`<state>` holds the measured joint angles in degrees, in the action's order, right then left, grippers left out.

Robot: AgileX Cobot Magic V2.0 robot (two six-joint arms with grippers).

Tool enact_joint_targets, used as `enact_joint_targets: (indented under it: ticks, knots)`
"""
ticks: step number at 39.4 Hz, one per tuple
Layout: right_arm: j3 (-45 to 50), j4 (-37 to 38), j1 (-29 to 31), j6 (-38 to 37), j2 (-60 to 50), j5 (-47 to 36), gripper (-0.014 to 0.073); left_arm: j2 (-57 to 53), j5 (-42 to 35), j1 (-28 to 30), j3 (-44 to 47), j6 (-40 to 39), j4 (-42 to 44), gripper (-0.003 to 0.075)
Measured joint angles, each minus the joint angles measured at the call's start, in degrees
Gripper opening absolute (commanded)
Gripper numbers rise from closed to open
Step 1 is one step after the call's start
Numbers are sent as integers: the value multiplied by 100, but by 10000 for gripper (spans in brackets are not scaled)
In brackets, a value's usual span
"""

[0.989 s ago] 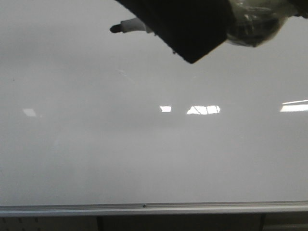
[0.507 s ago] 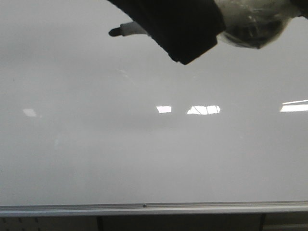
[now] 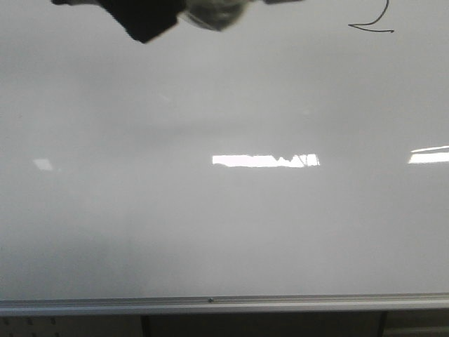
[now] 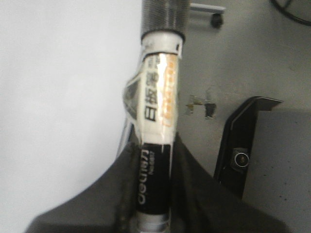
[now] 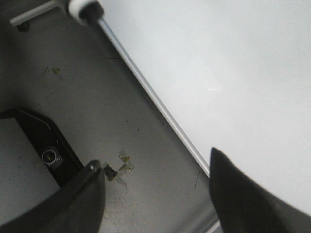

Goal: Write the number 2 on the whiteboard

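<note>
Glossy grey whiteboard [image 3: 224,232] fills the front view, its silver edge rail [image 3: 210,304] along the bottom, glare patches [image 3: 265,161] across the middle; up at the top right sits the number 2 [image 3: 373,23], thin black stroke, partly cut by the frame; left claw [image 4: 150,194] is clamped around a marker [image 4: 156,145]; right claw [image 5: 155,194] spread wide, holding nothing, above the floor [image 5: 87,107] beside the board's edge.

Dim grey light, bright glare patches on whiteboard [image 3: 224,232], soft blur
</note>
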<state>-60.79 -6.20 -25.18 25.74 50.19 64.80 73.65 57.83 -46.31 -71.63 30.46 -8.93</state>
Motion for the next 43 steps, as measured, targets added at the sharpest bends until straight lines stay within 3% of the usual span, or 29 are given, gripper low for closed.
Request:
enact_joint_targets:
  ticks: [6,13,23,30,43]
  knots:
    - [479,10,500,-209,-266,-292,489,-327,-36,962,4,-620,250,11]
    - [993,10,639,-271,-405,-567,489,-681,-504,2246,456,-995,281,11]
    - [1157,-24,639,-274,-405,-721,489,-686,-2380,3727,1484,-1244,-171,11]
    - [1157,-59,639,-283,-405,-785,489,-151,-3849,4145,1851,-1263,-733,11]
    - [1157,-120,639,-283,-405,-818,489,794,-5961,4179,1877,-1268,-1196,12]
